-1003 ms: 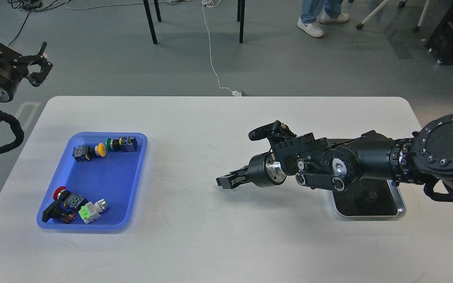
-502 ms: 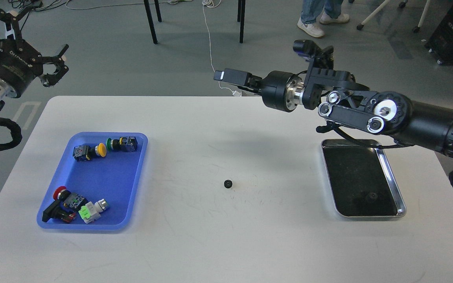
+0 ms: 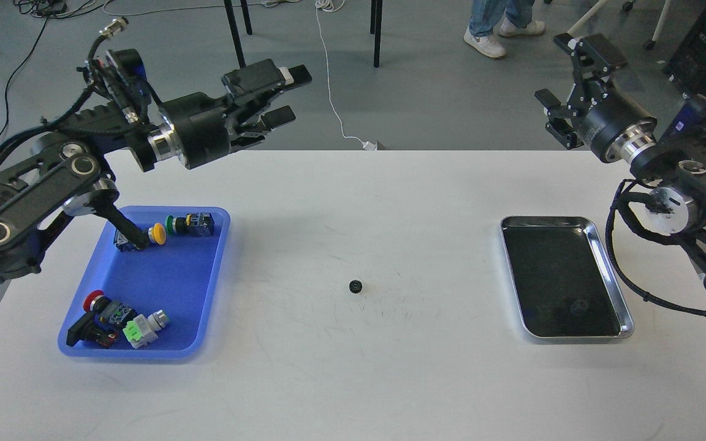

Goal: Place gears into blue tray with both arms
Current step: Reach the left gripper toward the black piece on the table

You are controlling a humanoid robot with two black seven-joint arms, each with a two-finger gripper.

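One small black gear (image 3: pixel 356 286) lies alone on the white table, near its middle. The silver tray (image 3: pixel 626 306) at the right is empty. The blue tray (image 3: pixel 176 278) sits at the left and holds several colourful push-button switches. My left gripper (image 3: pixel 288 95) hovers open and empty above the table's back edge, up and left of the middle gear. High at the back right, my right gripper (image 3: pixel 566 72) is open and empty, well above the silver tray.
The table's far edge runs just under both grippers. Beyond it on the floor are chair legs (image 3: pixel 235 33), a white cable (image 3: pixel 330 92) and a person's feet (image 3: pixel 483 43). A dark link of my left arm (image 3: pixel 121 226) crosses the blue tray's back left corner.
The right arm has let the gear go on the table, risen, and pulled back to the far right. The left arm has swung in from the left edge toward the table's back centre.
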